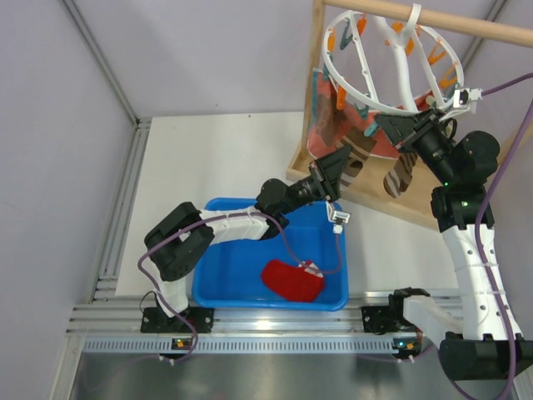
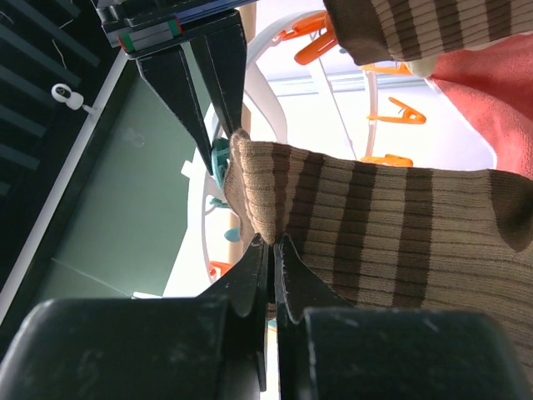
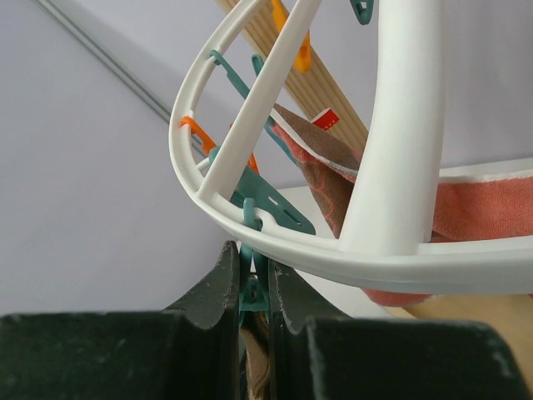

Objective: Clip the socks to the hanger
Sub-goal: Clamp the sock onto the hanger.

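The left gripper (image 2: 273, 243) is seen pressed together, the cuff edge of a brown striped sock (image 2: 391, 225) being pinched between its fingertips. The rest of the sock is spread out to the right of those fingertips in the left wrist view. Just beyond the fingertips the cuff is held up against a teal clothespin (image 3: 251, 293). This clothespin is squeezed between the closed fingers of the right gripper (image 3: 252, 268). It hangs from the rim of the hanger (image 3: 433, 265), which passes directly above the right fingertips. A salmon-pink sock (image 3: 491, 208) is seen past the rim, on the far side from the right gripper, and the wooden frame (image 1: 475, 27) rises behind it. Whether the cuff has entered the clothespin's mouth cannot be told. Well behind and below the left gripper, a red sock (image 1: 291, 281) lies in a blue bin (image 1: 241, 283).
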